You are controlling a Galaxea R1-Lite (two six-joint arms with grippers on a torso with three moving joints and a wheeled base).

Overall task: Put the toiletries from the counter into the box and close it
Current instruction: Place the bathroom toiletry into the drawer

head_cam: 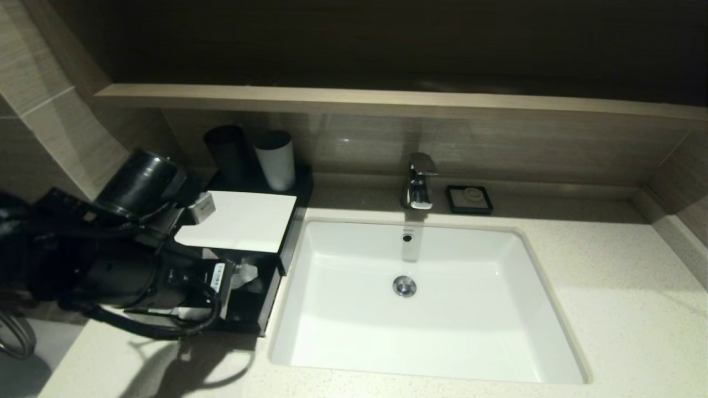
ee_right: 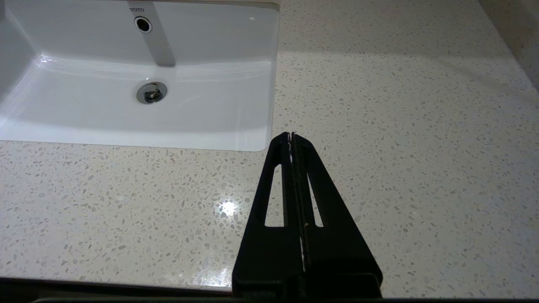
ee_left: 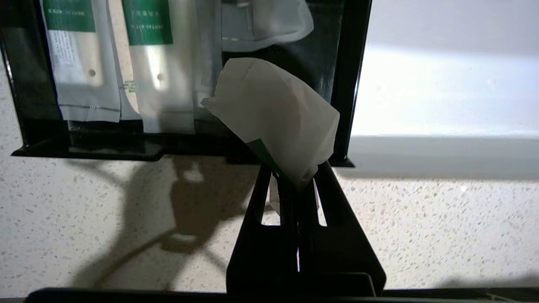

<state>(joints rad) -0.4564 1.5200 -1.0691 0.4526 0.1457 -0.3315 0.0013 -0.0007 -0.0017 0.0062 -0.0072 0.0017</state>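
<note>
Fingers of the left gripper (ee_left: pixel 297 179) were pressed tight on a white packet (ee_left: pixel 276 115), pinching its lower end where a strip of green print showed. We saw that packet held up just in front of the black box (ee_left: pixel 42 143), at the box's near rim and towards its sink-side wall, its crumpled body bulging out above the fingertips. Whether it touched the rim, we could not tell.

Inside the box we counted two flat sachets (ee_left: pixel 82 63) with green labels lying side by side, and a clear pouch (ee_left: pixel 265 21) further back. From the head camera we saw the left arm (head_cam: pixel 127 271) reaching across the near end of the box (head_cam: pixel 260 298), with the white lid (head_cam: pixel 240 221) covering the box's far part and leaving the near part uncovered.

Behind the box stood a black cup (head_cam: pixel 227 152) and a white cup (head_cam: pixel 275 160), side by side against the wall. Right of the box we had the white sink (head_cam: pixel 420 354), the chrome tap (head_cam: pixel 419 181) behind it, and a small black soap dish (head_cam: pixel 469 199) beside the tap.

Over on the speckled counter (ee_right: pixel 421 147), the right gripper (ee_right: pixel 291 135) hung above the bare stone just off the sink's corner, its fingers closed together on nothing.
</note>
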